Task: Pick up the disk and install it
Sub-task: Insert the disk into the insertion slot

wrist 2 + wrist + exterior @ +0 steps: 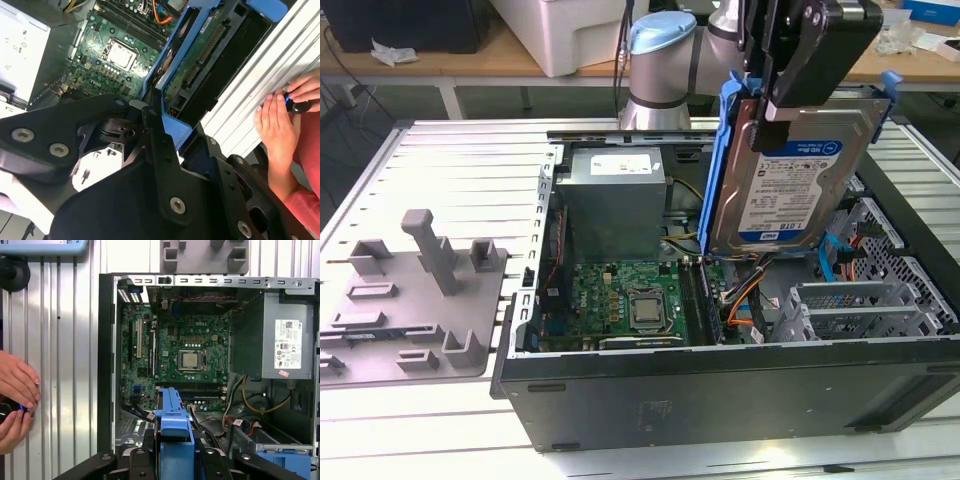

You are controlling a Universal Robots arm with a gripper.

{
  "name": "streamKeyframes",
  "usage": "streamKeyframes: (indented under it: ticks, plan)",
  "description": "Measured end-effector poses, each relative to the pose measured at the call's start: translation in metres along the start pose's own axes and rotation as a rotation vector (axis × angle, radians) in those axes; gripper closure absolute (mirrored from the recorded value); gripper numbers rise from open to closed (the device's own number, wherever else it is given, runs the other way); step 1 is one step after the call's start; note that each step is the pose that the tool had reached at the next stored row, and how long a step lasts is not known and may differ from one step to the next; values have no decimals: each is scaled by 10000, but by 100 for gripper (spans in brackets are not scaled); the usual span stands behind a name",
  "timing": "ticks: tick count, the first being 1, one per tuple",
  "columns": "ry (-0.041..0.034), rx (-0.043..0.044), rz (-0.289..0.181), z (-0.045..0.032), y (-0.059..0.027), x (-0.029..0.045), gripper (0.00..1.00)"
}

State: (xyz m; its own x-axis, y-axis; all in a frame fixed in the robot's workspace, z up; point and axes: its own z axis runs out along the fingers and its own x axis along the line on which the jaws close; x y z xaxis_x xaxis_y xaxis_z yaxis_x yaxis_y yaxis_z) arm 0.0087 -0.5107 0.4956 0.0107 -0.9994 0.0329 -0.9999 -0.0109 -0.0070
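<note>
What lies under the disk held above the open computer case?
Under the disk, orange and blue cables lie inside the case, beside the motherboard. What sits right beneath its lower edge is covered.

Open computer case [720, 395] sits on table [470, 170]. On table at exterior view's left of case: holder plate [410, 300]. Inside case: board [610, 300] flat on bottom, chip [646, 310] in its middle, power box [615, 200] farther back. Above case, at exterior view's right: disk [790, 175] standing on edge, gripper [788, 95] clamped on its top. In first wrist view, person's hand [17, 385] over table beside case.
</note>
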Motion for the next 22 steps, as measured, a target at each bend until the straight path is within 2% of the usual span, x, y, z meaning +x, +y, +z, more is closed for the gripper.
streamKeyframes:
  ticks: [4, 9, 18, 19, 22]
  plan:
    - [-21, 1, -1, 1, -68, 26, 64]
    - [-59, 1, -1, 4, -196, 82, 64]
    - [-126, 2, 0, 8, -346, 164, 64]
    - [-140, 2, 1, 10, -391, 191, 64]
    - [-153, 2, 1, 12, -454, 226, 64]
